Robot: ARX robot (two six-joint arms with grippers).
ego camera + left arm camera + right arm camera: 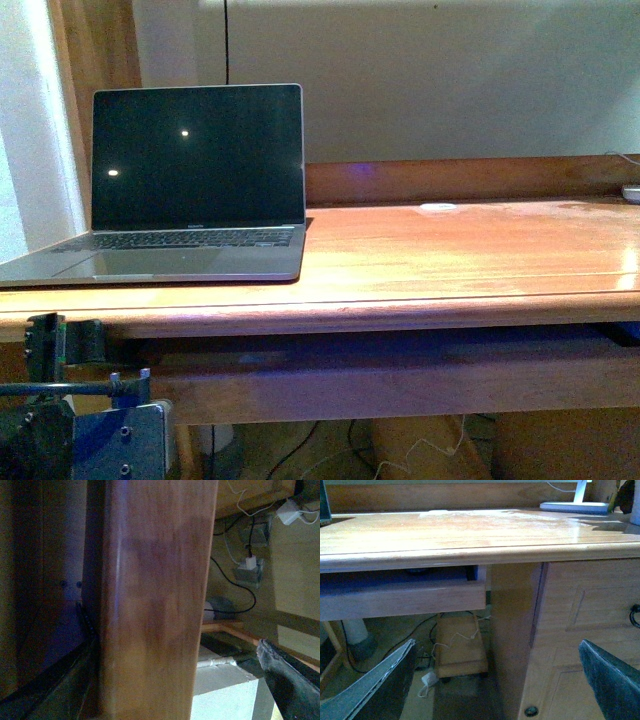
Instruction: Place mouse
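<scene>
The mouse shows as a dark rounded shape in the drawer, under the desk top. My left gripper point(170, 680) is open below the desk, right up against the wooden drawer front point(155, 600), which shows between its fingers; one dark fingertip point(280, 670) shows clearly. My right gripper point(497, 650) is also open and holds nothing. It hangs in front of the desk's front edge point(470, 555), below the top, facing the gap beside the drawer cabinet point(585, 620). In the front view, part of my left arm point(60, 420) shows under the desk at the lower left.
An open laptop point(190, 190) with a dark screen stands on the desk's left part. A small flat white disc point(437, 207) lies near the back rail. A white flat base point(575, 506) sits at the far right. Cables and a wooden box point(460, 645) lie under the desk.
</scene>
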